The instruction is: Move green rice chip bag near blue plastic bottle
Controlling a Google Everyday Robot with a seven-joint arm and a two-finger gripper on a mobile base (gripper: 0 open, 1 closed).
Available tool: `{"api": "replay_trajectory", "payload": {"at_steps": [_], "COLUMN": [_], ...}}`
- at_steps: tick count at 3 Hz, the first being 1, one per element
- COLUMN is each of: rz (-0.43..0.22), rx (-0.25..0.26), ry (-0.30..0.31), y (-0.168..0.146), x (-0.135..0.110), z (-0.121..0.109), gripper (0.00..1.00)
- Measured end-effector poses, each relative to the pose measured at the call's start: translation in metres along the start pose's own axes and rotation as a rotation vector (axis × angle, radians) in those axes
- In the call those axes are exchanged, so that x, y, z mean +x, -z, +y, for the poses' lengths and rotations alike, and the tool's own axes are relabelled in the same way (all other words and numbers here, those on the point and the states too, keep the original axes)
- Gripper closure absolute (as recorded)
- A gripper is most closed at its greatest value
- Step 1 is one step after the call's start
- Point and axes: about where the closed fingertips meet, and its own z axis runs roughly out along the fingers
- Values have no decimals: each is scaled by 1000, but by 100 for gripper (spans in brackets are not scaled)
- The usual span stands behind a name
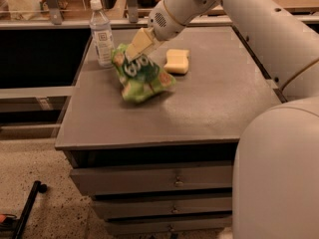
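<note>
Bodywork (279,178) of the robot, white and rounded, is seen nearest, filling the lower right corner. To its left, speckled floor (60,193) is shown, with a black rod (27,210) lying at the lower left edge. Behind these, a cabinet of grey drawers (174,180) is seen carrying a grey tabletop (209,113). On the left half of the tabletop the green rice chip bag (142,78) is found, crinkled and tilted, with its lower end at the surface; whether it rests there or is raised just off it cannot be told. Its upper edge is released by the pincer (132,53), whose cream fingers (142,41) are opened at the bag's top, above and to the right. The pincer is carried by the white arm (229,6), which is stretched in from the upper right. Just right of the bag, and apart from it, a pale yellow sponge (177,61) is laid flat. Farther back, near the rear left corner of the tabletop, the blue plastic bottle (102,34) is stood upright with its white cap on. The bag's upper left edge is placed just beside it, and contact between them cannot be made out.
</note>
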Motion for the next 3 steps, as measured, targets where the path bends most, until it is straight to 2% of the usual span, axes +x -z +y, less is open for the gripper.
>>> {"api": "replay_trajectory", "payload": {"at_steps": [1, 2, 3], "rz": [3, 3, -12], "rx": [-4, -4, 11], "ry": [0, 0, -2], "y": [-3, -3, 11], "x": [0, 0, 0], "z": [1, 1, -6], "gripper": [0, 0, 0]}}
